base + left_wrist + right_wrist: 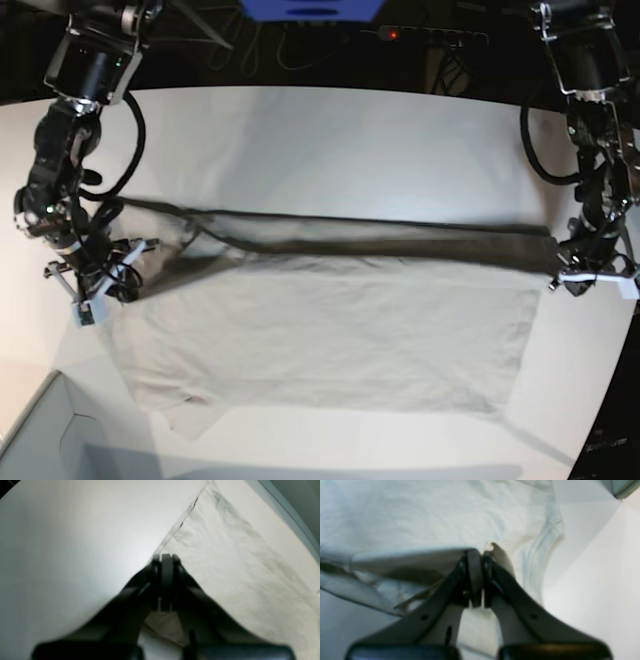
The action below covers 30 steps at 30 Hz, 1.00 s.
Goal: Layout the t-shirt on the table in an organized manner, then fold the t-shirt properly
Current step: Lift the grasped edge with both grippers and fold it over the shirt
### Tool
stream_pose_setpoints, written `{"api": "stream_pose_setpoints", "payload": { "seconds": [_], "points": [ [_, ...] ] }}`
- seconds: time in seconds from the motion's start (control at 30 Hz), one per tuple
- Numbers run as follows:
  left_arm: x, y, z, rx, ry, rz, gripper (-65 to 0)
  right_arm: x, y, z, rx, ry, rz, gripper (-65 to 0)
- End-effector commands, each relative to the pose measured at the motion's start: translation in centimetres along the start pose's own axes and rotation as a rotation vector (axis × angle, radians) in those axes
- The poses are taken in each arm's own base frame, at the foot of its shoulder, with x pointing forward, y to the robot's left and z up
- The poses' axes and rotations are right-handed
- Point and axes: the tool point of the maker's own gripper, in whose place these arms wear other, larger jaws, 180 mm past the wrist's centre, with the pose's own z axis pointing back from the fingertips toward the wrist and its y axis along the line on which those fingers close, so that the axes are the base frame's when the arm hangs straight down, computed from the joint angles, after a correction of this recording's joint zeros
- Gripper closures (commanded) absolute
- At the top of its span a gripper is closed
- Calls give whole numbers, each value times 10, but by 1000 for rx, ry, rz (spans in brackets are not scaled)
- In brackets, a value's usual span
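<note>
The light grey-beige t-shirt point(330, 320) lies spread across the white table point(330, 140). Its far edge is lifted and pulled taut between both grippers, casting a dark shadow band. At the left of the base view, my right gripper point(122, 258) is shut on the cloth near a sleeve. In the right wrist view its jaws point(480, 553) pinch a fold of t-shirt point(420, 512), beside a stitched seam point(540, 547). My left gripper point(562, 262) is shut on the t-shirt's far right corner. The left wrist view shows it point(165, 556) clamped on the hem of the t-shirt point(237, 562).
A pale box corner point(45, 440) sits at the front left, close to the shirt's lower sleeve. The table's curved edge point(615, 400) runs just right of the left gripper. Cables and a power strip point(430, 35) lie behind the table.
</note>
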Motion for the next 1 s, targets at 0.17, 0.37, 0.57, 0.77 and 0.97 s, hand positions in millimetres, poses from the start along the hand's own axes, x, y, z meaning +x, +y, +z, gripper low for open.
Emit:
{"api": "stream_pose_setpoints", "payload": {
  "seconds": [0.17, 0.37, 0.57, 0.77, 0.97],
  "points": [
    [17, -31, -15, -66, -23, -33, -1, 34, -13, -15, -20, -40, 44, 0],
    [30, -39, -19, -78, -47, -25, -1, 70, -22, -19, -45, -94, 70, 0],
    [37, -45, -21, -89, -62, -25, -1, 70, -10, -38, 10, -60, 71, 0],
    [43, -48, -23, -94, -71, -21, -4, 63, -9, -40, 18, -42, 67, 0],
    [30, -36, -36, -55, -25, 10, -5, 63, -9, -41, 18, -42, 66, 0]
  ]
}}
